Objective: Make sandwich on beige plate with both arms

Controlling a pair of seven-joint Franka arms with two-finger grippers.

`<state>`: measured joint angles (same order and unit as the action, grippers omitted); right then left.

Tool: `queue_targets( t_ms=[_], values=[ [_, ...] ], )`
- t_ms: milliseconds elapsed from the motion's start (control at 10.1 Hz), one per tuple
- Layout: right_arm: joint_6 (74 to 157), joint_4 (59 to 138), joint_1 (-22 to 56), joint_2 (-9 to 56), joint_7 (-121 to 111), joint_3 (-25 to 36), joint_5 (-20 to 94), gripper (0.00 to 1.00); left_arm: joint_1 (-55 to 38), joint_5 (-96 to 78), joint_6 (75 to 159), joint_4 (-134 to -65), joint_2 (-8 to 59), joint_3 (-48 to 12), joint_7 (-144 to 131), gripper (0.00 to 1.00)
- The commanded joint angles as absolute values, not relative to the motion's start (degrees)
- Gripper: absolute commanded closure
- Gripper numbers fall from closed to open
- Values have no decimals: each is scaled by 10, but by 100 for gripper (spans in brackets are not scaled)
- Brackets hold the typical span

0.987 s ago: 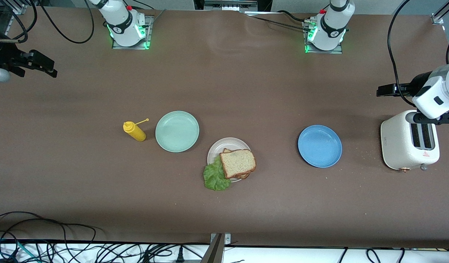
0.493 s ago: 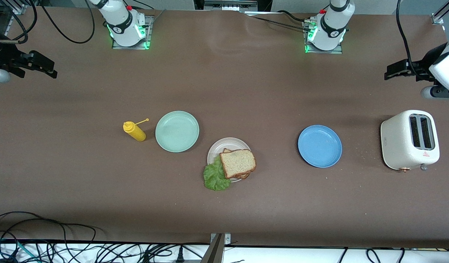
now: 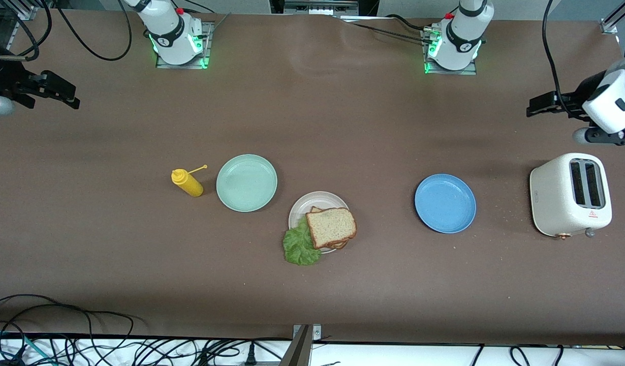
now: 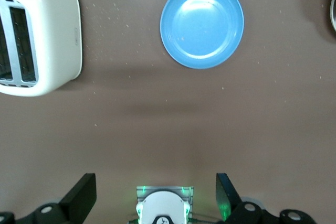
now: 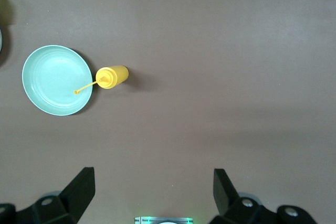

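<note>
The sandwich (image 3: pixel 332 227) lies on the beige plate (image 3: pixel 312 199) mid-table: a slice of bread on top, another under it, and green lettuce (image 3: pixel 298 247) sticking out over the plate's rim. My left gripper (image 3: pixel 538 105) hangs open and empty over bare table at the left arm's end, up by the toaster; in its wrist view the left gripper (image 4: pixel 155 183) has only tabletop between its fingers. My right gripper (image 3: pixel 63 94) hangs open and empty over the table at the right arm's end, and the right gripper (image 5: pixel 153 178) likewise frames only bare table. Both are well away from the sandwich.
A blue plate (image 3: pixel 445 203) and a white toaster (image 3: pixel 569 195) stand toward the left arm's end. A mint-green plate (image 3: pixel 246 182) and a yellow mustard bottle (image 3: pixel 187 183) stand toward the right arm's end. Cables run along the table's front edge.
The left arm has moved from above the toaster toward the robots' side of the table and now hangs beside it. The right arm and the sandwich have not moved.
</note>
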<state>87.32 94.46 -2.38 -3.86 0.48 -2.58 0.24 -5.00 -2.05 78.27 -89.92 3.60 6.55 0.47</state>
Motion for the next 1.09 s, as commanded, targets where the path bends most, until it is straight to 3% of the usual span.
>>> queue_targets(
  t_ms=[0, 987],
  values=[
    [873, 938, -27, -38, 11, -29, 11, 0, -48, 3, 811, -918, 20, 54, 1, 0],
    [872, 938, -27, -38, 11, -30, 11, 0, -40, 31, 824, -898, 50, 39, 7, 0]
  ],
)
